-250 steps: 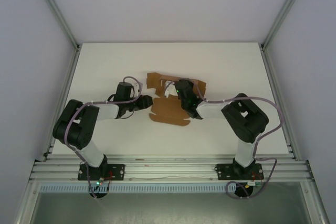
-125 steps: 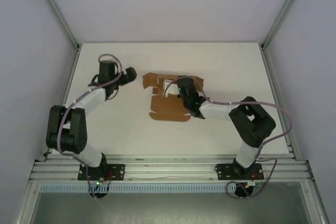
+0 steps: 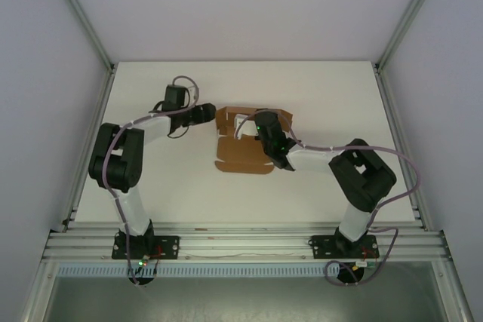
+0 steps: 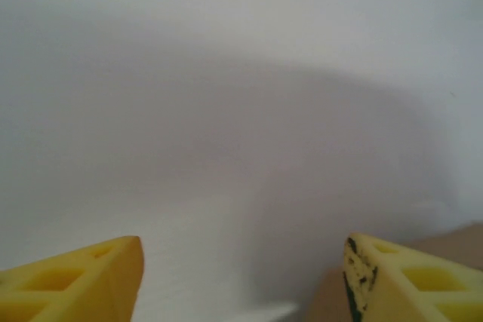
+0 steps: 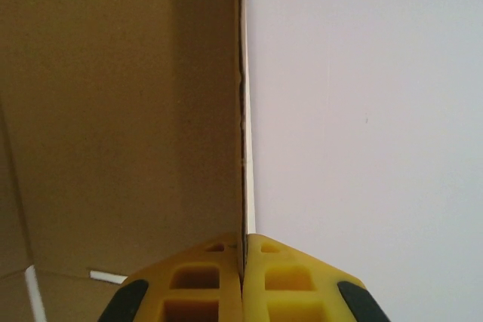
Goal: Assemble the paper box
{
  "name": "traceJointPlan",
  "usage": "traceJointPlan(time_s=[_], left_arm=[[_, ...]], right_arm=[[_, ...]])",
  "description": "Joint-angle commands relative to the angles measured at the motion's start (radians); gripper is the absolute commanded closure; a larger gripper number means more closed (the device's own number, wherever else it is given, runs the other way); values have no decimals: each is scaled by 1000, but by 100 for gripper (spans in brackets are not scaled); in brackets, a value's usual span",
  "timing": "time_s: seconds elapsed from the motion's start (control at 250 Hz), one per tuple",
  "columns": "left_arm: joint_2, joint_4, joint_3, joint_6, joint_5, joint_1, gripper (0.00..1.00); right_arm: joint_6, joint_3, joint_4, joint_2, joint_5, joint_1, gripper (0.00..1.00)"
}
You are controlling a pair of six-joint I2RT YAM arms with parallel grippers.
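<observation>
The paper box [image 3: 243, 154] is a brown die-cut cardboard sheet, partly folded, lying at the table's middle. My right gripper [image 3: 260, 123] sits over its back part. In the right wrist view the right gripper [image 5: 243, 250] is shut on the thin edge of an upright brown panel [image 5: 121, 111]. My left gripper [image 3: 206, 113] reaches in from the left and stops just beside the sheet's back-left corner. In the left wrist view the left gripper [image 4: 241, 284] stands open, yellow fingertips [image 4: 83, 280] wide apart over white table, with a strip of brown cardboard [image 4: 456, 235] at the lower right.
The white table [image 3: 151, 179] is fenced by grey walls and aluminium frame rails [image 3: 94, 126] on the left, right and back. Both arm bases are bolted to the rail at the near edge [image 3: 241, 243].
My left arm left the box's left side, swung out to the back left, and has come back beside the box's back-left corner. The right gripper has kept its grip and shifted slightly.
</observation>
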Motion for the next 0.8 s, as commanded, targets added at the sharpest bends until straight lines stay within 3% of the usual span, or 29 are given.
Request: traceJointPlan(time_s=[0.0,0.46,0.688,0.795], left_arm=[[-56,117,-71,49,51,-15,36],[-159,453,-317,119,3,-79,36],[-99,531,-295,185,84,-127,39],[-87,531,-288,206,49,-152,39]], right_arm=[[3,24,-9,9,24,2,100],[-68,-9,3,5,51,6,100],[-44,-6,-7,4,31,7,100],[-41,0,0,14,31,8,100]])
